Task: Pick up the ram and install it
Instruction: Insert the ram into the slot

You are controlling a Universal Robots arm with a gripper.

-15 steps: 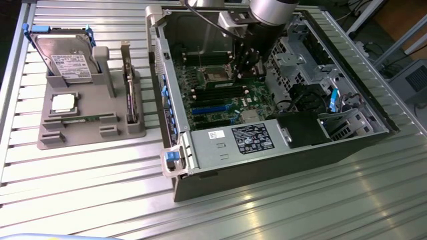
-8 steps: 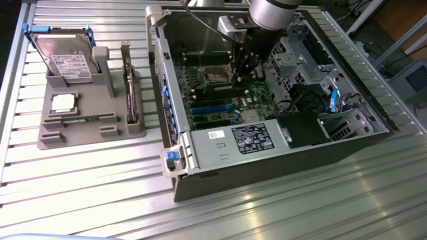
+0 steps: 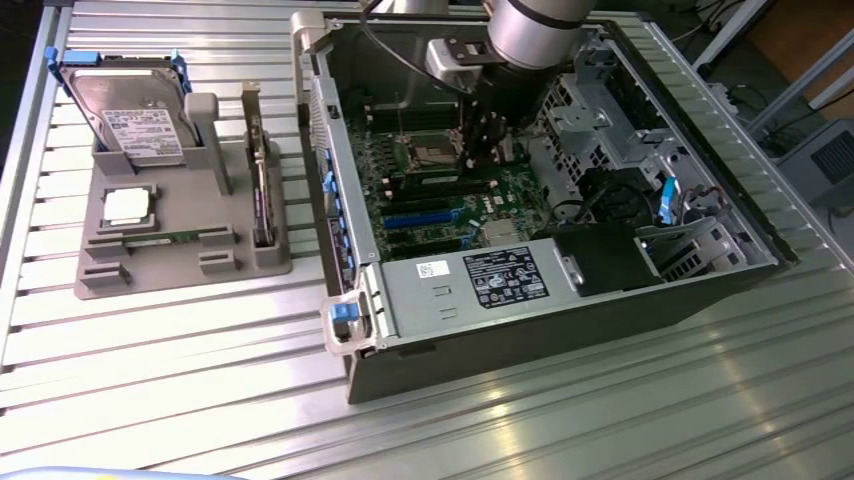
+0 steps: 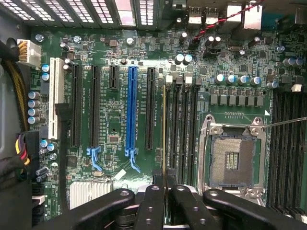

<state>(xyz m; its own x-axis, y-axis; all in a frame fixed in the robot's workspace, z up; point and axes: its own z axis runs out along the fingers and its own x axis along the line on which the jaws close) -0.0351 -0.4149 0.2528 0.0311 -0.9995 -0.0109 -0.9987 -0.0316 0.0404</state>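
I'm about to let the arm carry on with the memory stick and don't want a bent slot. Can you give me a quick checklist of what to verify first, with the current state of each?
1. The gripper is shut on the ram, seen edge-on: ok.
2. Gripper is inside the open computer case, over the motherboard: ok.
3. Ram runs parallel to the memory slots beside the empty processor socket: ok.
4. Ram exactly over one slot: cannot tell.
5. Slot latches open: cannot tell.
6. Ram seated in a slot: cannot tell.
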